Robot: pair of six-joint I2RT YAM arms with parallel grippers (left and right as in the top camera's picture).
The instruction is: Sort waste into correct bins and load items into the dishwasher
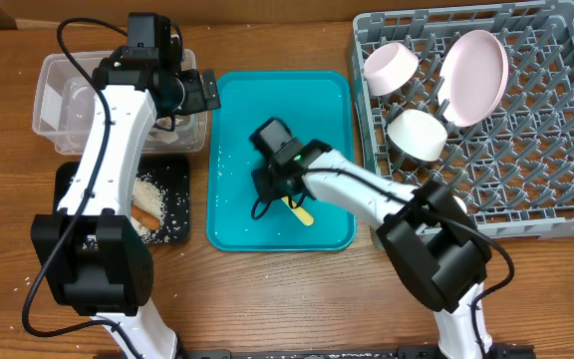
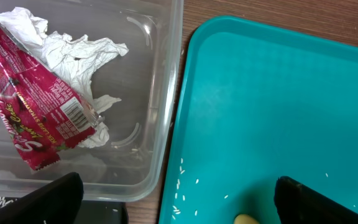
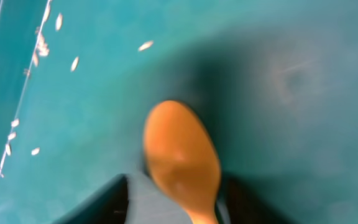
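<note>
My right gripper is low over the teal tray, closing on the pale yellow spoon. The right wrist view shows the spoon's bowl sticking out between the fingers. My left gripper is open and empty, above the gap between the clear tub and the teal tray. The red wrapper with white tissue lies in the tub. The black tray holds rice and the brown stick. The grey rack holds two bowls and the plate.
Loose rice grains lie on the teal tray's left side, and also show in the right wrist view. A few grains lie on the wooden table left of the black tray.
</note>
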